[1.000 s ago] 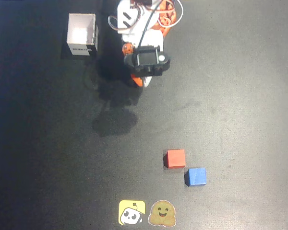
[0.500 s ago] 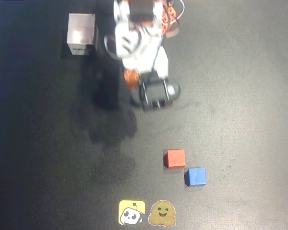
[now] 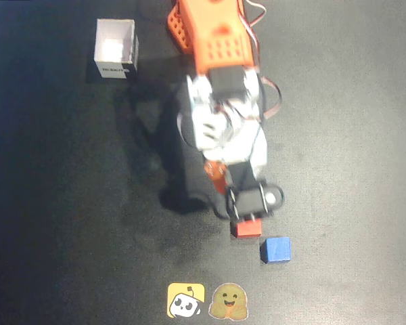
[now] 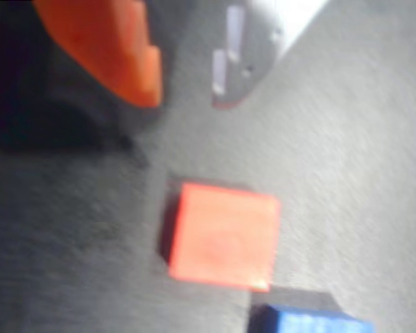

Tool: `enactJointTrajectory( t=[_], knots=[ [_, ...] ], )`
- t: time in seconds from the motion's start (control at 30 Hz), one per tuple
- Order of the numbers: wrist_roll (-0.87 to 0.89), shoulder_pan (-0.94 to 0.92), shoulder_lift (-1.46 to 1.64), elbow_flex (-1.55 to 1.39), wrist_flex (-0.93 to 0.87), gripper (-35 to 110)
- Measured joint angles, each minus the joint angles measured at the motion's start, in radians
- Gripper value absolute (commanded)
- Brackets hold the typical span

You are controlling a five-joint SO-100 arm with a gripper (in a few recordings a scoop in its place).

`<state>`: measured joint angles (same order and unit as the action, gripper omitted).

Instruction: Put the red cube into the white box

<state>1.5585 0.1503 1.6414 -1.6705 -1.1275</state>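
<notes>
In the overhead view, the arm (image 3: 223,115) was seen stretched down from the top of the frame across the dark counter (image 3: 352,135), its jaws (image 3: 247,215) just above the red cube (image 3: 247,229) at lower centre. The blue cube (image 3: 277,249) lay just beside the red one, to its lower right. The white box (image 3: 115,47) stood in the upper left. In the blurred wrist view, the jaws (image 4: 187,83) were seen nearly closed, with nothing between them, above the red cube (image 4: 222,236); the blue cube (image 4: 308,322) was at the bottom edge.
</notes>
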Motion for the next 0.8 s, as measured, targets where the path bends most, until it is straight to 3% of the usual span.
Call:
enactJointTrajectory(
  t=[0.8],
  knots=[
    [0.078,0.083,-0.249,0.161,0.041,25]
  ],
)
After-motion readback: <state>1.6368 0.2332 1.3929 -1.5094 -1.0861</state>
